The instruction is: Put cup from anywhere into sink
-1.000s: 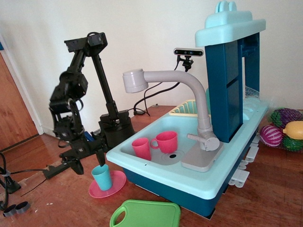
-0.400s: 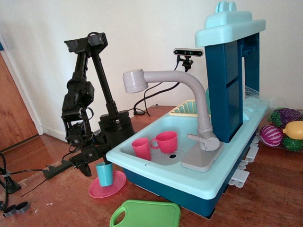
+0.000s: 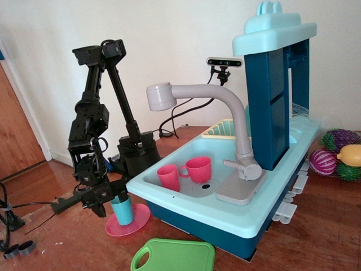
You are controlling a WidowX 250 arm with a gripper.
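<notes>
Since the earlier frames the arm (image 3: pixel 93 121) has swung lower and a little left, and the claw (image 3: pixel 107 202) now sits down at the cup (image 3: pixel 122 209), which still stands on the plate (image 3: pixel 135 224).

The sink (image 3: pixel 225 186) fills the middle of the scene, a light-aqua basin on a dark-blue base, with the grey faucet (image 3: pixel 214 113) arching over it. Inside the basin stand a pink handleless cup (image 3: pixel 168 176) and a pink mug (image 3: pixel 198 169), side by side near the round drain (image 3: pixel 205 183).

The black arm stands left of the sink on the wooden table (image 3: pixel 316 237). A green cutting board (image 3: pixel 175 257) lies in front of the sink.

The pink plate rests on the table just beside the sink's front corner. The teal cup stands on it, outside the sink. The claw's dark fingers (image 3: pixel 100 209) reach the cup's left side near its rim; whether they pinch it or merely touch it, I cannot tell.
</notes>
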